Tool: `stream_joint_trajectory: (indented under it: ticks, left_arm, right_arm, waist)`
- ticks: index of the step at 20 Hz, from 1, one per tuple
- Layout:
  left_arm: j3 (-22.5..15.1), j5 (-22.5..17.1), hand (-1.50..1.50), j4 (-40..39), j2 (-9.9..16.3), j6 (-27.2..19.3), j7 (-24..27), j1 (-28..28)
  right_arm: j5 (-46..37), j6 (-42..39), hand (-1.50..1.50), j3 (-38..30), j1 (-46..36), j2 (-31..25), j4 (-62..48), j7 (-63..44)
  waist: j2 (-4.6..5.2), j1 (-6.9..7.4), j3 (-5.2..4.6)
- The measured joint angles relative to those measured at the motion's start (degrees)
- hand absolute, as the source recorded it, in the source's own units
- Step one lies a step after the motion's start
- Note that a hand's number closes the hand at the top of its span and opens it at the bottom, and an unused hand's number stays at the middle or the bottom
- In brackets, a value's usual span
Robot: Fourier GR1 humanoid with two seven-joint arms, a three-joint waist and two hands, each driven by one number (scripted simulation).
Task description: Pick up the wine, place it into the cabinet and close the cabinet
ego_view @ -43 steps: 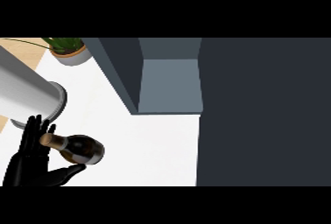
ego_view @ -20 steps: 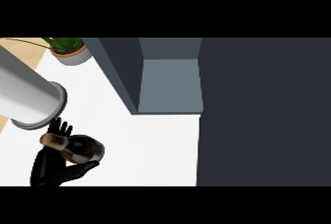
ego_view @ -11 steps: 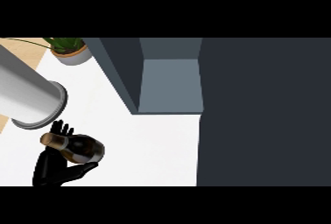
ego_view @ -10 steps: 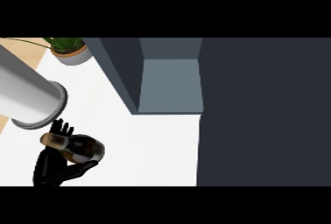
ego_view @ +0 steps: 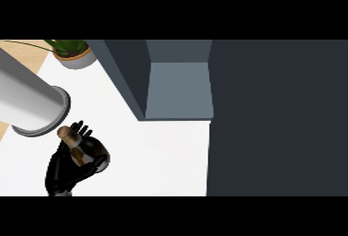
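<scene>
At the far left, a big grey cylinder (ego_view: 27, 103) is standing upright at the left edge of the view, and its round base is showing toward the near right. It looks like a bin, but I cannot tell this for sure. Behind it, at the far left corner, a potted plant (ego_view: 73, 53) is standing where the white counter (ego_view: 159, 156) is meeting a strip of light wood.

Just near the cylinder's end, the black robot hand (ego_view: 68, 170) is coming in from the lower left. This is the left one. Its fingers are curling around the wine (ego_view: 85, 150), so it is grasping the bottle. The dark bottle is lying tilted in the palm, with its cork end pointing to the far left, close to the cylinder's rim. I cannot tell if the bottle is touching the counter or is lifted above it.

Further right, the cabinet (ego_view: 176, 90) is standing open, and its grey inside is showing. The bottle is well apart from it. The right part of the view is all filled by a dark panel (ego_view: 279, 120). The right robot hand is not showing.
</scene>
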State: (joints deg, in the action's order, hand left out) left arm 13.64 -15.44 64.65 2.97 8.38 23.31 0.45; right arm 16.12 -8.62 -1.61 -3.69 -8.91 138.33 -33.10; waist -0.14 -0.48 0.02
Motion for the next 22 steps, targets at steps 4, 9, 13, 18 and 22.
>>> stream_joint_trajectory:
  ticks: [4, 9, 13, 18, 22]
  left_arm:
    - [-0.9, -0.4, 1.50, -1.4, 0.4, 3.4, 1.5, 0.1]
    - [-3.0, 2.4, 1.50, -2.7, 0.7, 4.0, 4.2, -0.1]
    - [-4.3, 3.6, 1.50, 0.1, 1.6, 5.0, 5.5, 2.0]
    - [-5.6, 6.0, 1.50, 4.3, 2.2, 4.8, 8.7, 6.0]
    - [-5.2, 7.0, 1.50, 7.1, 2.2, 3.0, 11.3, 6.8]
  right_arm:
    - [0.1, -0.4, -1.50, -0.9, -0.7, -0.4, -0.3, -0.3]
    - [0.8, -0.3, -1.50, -4.3, -3.1, -1.7, -0.6, -2.0]
    - [1.0, -0.7, -1.50, -3.8, -1.5, -0.8, -0.5, -1.3]
    - [0.8, -0.4, -1.50, -1.0, -0.3, 0.7, -0.4, -0.7]
    - [0.6, -0.2, -1.50, -0.6, -0.8, 0.3, -0.4, -1.1]
  waist:
    - [0.01, 0.11, 0.01]
    - [0.02, 0.08, -0.02]
    - [-0.03, 0.14, -0.01]
    - [-0.05, 0.28, -0.01]
    - [-0.06, 0.28, -0.03]
